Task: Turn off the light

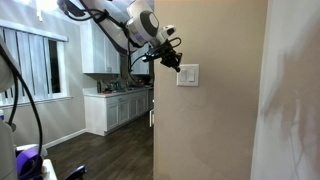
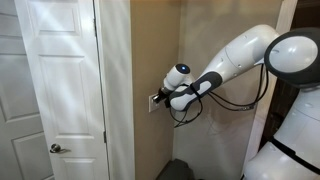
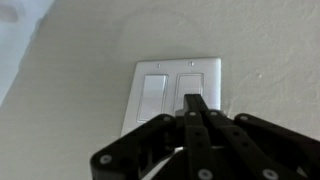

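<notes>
While the fingers [image 3: 196,118] sit pressed together holding nothing, the gripper [image 3: 195,102] tip is touching, I think, the right rocker of the white switch plate [image 3: 152,95] at 12 o'clock. Bare wall [image 3: 270,50] all around it, wall edge at 10 o'clock.

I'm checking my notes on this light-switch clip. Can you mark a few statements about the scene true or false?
1. The switch plate carries two rockers side by side. True.
2. The gripper points at the left rocker. False: its tips are at the right rocker.
3. The jaws are spread wide. False: they are shut together.
4. In an exterior view, a white door with a knob is closed. True.
</notes>
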Robot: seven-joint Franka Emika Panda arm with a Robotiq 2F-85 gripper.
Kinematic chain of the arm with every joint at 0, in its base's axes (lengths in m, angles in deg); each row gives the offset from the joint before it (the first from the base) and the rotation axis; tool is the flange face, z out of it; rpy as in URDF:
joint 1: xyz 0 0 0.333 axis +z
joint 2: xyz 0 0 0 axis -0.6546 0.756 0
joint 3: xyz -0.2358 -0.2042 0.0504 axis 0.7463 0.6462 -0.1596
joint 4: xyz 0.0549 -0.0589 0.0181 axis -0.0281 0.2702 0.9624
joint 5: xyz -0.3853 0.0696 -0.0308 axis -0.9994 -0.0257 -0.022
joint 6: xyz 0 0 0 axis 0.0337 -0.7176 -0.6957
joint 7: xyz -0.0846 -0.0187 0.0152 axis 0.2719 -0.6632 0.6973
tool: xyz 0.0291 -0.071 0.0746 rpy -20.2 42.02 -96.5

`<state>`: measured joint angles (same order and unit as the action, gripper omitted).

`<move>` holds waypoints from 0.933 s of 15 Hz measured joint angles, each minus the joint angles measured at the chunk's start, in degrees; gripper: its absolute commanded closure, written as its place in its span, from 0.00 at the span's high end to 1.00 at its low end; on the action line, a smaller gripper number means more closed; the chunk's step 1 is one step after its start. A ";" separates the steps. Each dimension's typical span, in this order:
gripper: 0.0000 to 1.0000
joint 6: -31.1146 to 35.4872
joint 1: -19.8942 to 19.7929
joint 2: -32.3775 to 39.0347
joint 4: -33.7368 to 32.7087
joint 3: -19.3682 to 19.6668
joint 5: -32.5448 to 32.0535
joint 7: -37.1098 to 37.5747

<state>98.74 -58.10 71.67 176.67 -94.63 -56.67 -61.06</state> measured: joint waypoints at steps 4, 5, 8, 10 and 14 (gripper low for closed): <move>0.00 -0.01 -0.75 3.84 -3.81 -1.10 -1.67 0.87; 0.00 -0.01 -0.75 4.64 -4.58 -1.14 -1.81 0.88; 0.00 -0.06 -0.77 6.21 -5.63 -1.05 -2.01 0.92; 0.00 -0.06 -0.77 6.42 -5.64 -0.96 -2.08 1.10; 0.00 -0.11 -0.76 6.46 -5.59 -0.96 -2.09 1.14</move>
<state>98.62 -58.86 78.14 171.07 -95.59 -58.76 -59.92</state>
